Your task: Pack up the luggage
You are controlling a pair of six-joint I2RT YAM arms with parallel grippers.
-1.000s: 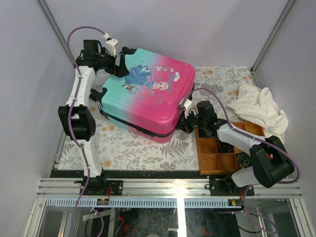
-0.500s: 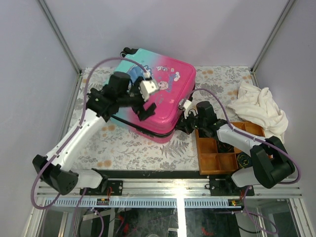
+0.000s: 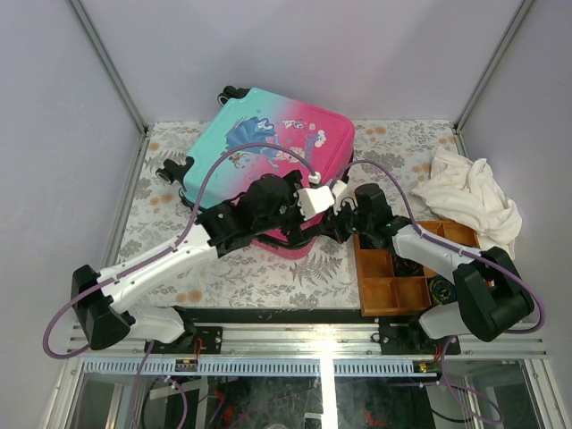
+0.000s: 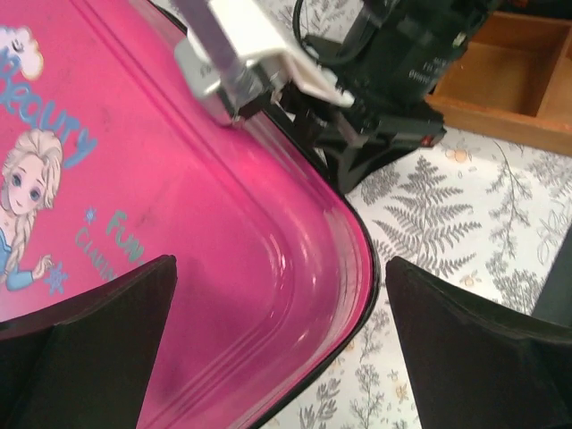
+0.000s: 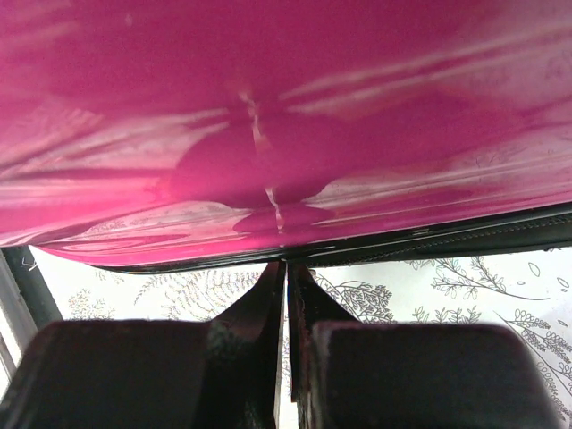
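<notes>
The luggage (image 3: 268, 143) lies flat and closed on the table, with a teal-to-pink shell and a cartoon print. My left gripper (image 3: 297, 231) hangs over its near right corner. In the left wrist view it (image 4: 281, 357) stands open, with one finger over the pink shell (image 4: 179, 223) and the other over the tablecloth. Nothing is between its fingers. My right gripper (image 3: 332, 225) is at the luggage's right side, close to the left one. In the right wrist view it (image 5: 286, 268) is shut, its tips touching the black zipper seam (image 5: 429, 239) under the pink shell (image 5: 286, 107).
A brown wooden compartment tray (image 3: 398, 268) sits at the near right, beside my right arm. A crumpled white cloth (image 3: 469, 197) lies behind it. A floral cover (image 3: 241, 268) is spread over the table. Metal frame posts and grey walls close in the back and sides.
My left arm has swung from the luggage's far left corner across its lid to the near right corner, its gripper staying open. The right arm and the luggage have not moved.
</notes>
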